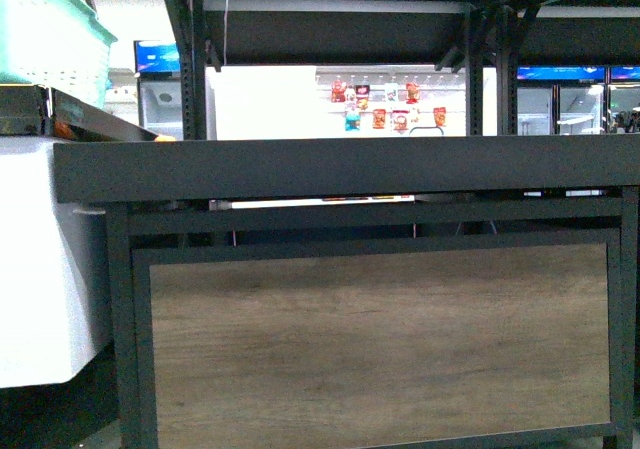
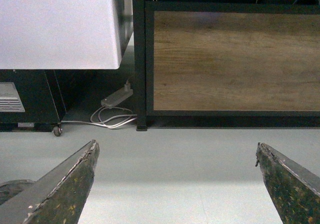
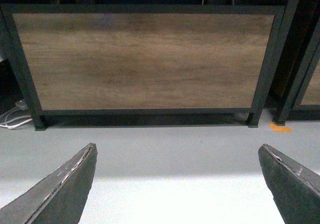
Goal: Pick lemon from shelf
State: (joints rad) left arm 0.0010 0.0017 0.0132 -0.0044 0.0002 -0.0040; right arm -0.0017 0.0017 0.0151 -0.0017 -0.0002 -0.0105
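The shelf (image 1: 350,167) fills the front view: a black metal rack with a thick dark deck at eye height, perforated uprights and a brown wood-grain lower panel (image 1: 380,334). No lemon shows in any view; the deck's top surface is hidden edge-on. My left gripper (image 2: 175,151) is open over grey floor, facing the shelf's lower panel (image 2: 235,59). My right gripper (image 3: 177,151) is also open above the floor, facing the same wood panel (image 3: 145,59). Neither arm shows in the front view.
A white chest cabinet (image 1: 40,259) stands left of the shelf, with a teal basket (image 1: 45,24) above it. A power strip and white cables (image 2: 115,109) lie on the floor by the shelf's leg. Orange floor tape (image 3: 280,128) marks the right side. Lit fridges (image 1: 570,94) stand far behind.
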